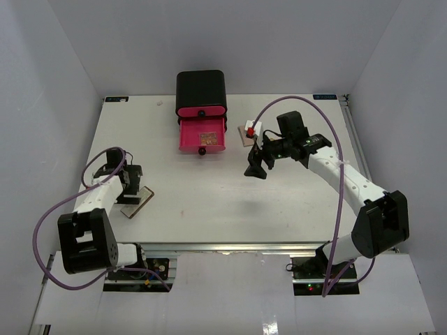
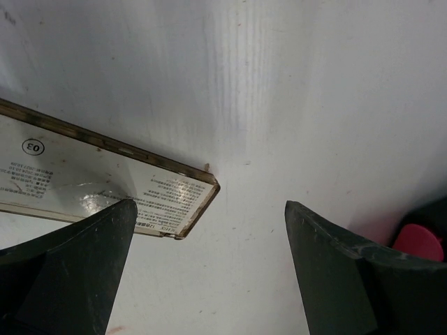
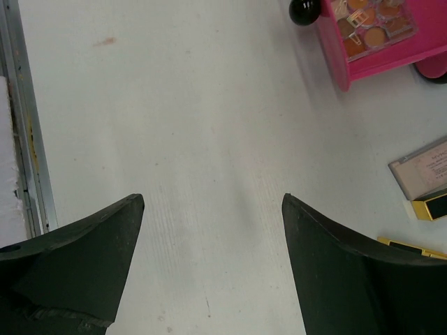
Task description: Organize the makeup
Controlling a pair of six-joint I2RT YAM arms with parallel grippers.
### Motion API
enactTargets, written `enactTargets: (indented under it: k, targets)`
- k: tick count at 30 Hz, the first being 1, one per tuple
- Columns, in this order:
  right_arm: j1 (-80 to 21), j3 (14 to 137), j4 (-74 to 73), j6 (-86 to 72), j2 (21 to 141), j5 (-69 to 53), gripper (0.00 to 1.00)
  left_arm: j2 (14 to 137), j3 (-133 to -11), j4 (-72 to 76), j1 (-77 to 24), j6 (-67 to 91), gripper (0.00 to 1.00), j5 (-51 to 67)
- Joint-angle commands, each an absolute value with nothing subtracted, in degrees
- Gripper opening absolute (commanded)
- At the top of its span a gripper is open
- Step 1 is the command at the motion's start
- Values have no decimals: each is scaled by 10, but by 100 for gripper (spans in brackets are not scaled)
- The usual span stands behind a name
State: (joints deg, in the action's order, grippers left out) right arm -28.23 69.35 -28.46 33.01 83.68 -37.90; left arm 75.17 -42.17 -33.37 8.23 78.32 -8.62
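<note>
A square pink-brown eyeshadow palette point(image 1: 207, 137) lies in the open lower pink drawer point(image 1: 187, 145); it also shows in the right wrist view point(image 3: 374, 24). A flat tan compact point(image 1: 137, 202) lies label-up at the left, its corner just ahead of my left finger point(image 2: 105, 183). My left gripper point(image 1: 131, 188) point(image 2: 209, 209) is open and empty over bare table beside it. My right gripper point(image 1: 255, 166) point(image 3: 213, 199) is open and empty above the table. A flat beige case point(image 3: 422, 167) and two black-and-gold lipsticks point(image 3: 433, 206) lie behind it, toward the back of the table. The tube and pump bottle are out of view.
The black box point(image 1: 201, 89) with pink drawers stands at the back centre, its lower drawer pulled out with a black knob point(image 3: 305, 10). A small red-and-white piece point(image 1: 252, 128) sits on my right gripper. A metal rail point(image 3: 24, 125) edges the table.
</note>
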Motion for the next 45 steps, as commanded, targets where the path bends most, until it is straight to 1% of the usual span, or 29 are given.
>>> enactTargets:
  k: [1,7,16,20,25,35,40,45]
  targets:
    - [-272,679,-235,310,809,-436,87,741,-423,-369,90,884,98,-44]
    - [-272,669,-229,309,812,-444,87,705,-413,-400,91,899,98,-47]
    - [-273,662,-223,305,811,-446,87,709,-390,-422,94,908,98,-29]
    - [-272,660,-221,303,812,-451,87,714,-383,-427,103,909,98,-39]
    - [-272,659,-221,303,812,-454,88,746,-390,-416,128,900,98,-49]
    - [-272,657,-221,307,811,-453,88,811,-405,-371,165,867,98,-32]
    - [-272,656,-221,308,812,-453,88,840,-437,-368,177,851,98,-39]
    - [-272,656,-222,309,811,-450,88,898,-475,-374,191,827,98,-35]
